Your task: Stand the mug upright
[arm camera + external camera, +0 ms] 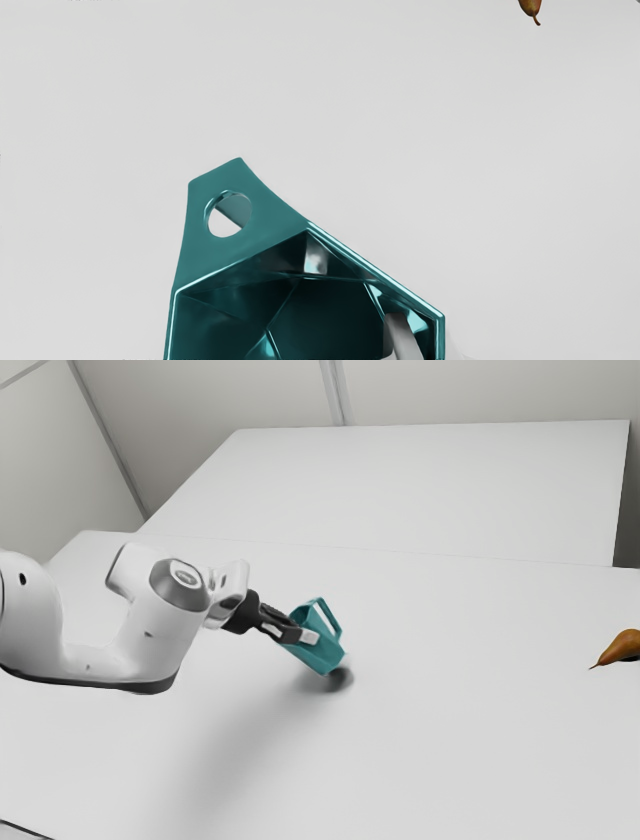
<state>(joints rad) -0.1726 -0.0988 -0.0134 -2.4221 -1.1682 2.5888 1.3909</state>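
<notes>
my 1 gripper (301, 634): clamped on 1 teal mug (318, 656), at wall | mug tilted | 1 pear (624, 647) well apart

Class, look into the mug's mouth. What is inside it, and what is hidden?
Inside the mug, one pale fingertip of the tool shows against dark teal, faceted walls. The patch behind that fingertip is covered, and part of the interior lies out of view.

At the exterior view's right edge, the brown, tapering pear (624, 647) is cut off; at its left edge, the smooth white robot arm (160, 640). The black gripper (305, 637) hides part of the teal, faceted mug (325, 652). The wrist view's border crops mug and pear.
</notes>
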